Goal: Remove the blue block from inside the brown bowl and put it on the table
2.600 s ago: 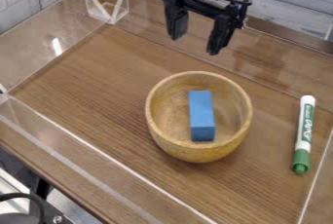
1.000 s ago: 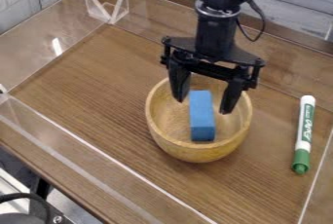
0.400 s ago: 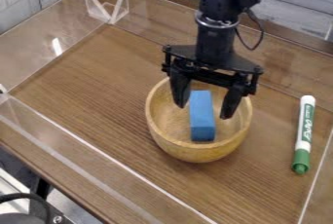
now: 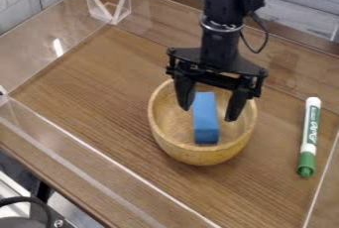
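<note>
Hanging wide open and empty over the brown bowl [image 4: 201, 121], the gripper [image 4: 212, 98] straddles the blue block [image 4: 207, 119] lying inside; it should sink until both fingers flank the block's narrow sides before closing.

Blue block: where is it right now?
Camera view: the blue block lies inside the brown bowl, right of centre on the table, between the open gripper's fingers, marker to its right.

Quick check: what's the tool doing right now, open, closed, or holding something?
Tool: open, holding nothing; its fingers straddle the blue block in the brown bowl.
</note>
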`<state>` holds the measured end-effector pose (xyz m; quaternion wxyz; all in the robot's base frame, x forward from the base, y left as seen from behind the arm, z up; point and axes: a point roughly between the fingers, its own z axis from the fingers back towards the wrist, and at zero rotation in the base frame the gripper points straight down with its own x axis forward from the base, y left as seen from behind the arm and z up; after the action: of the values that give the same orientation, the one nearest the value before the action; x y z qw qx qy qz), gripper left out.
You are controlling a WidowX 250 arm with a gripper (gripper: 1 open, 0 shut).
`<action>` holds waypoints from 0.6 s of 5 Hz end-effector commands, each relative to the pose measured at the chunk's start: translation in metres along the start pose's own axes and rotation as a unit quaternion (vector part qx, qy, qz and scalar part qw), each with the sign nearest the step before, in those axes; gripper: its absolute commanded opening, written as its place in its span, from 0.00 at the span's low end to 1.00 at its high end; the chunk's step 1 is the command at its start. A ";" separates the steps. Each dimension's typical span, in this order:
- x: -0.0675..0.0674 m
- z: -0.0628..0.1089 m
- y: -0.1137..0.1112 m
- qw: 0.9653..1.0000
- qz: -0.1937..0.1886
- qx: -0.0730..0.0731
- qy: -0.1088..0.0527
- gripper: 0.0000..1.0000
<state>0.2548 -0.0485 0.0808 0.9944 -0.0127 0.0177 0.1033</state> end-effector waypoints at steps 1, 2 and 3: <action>0.006 0.007 0.001 1.000 0.002 -0.003 -0.019 1.00; 0.007 0.006 0.002 1.000 0.004 -0.001 -0.020 1.00; 0.007 0.005 0.002 1.000 0.006 0.001 -0.022 1.00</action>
<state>0.2557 -0.0458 0.0771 0.9940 -0.0071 0.0146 0.1078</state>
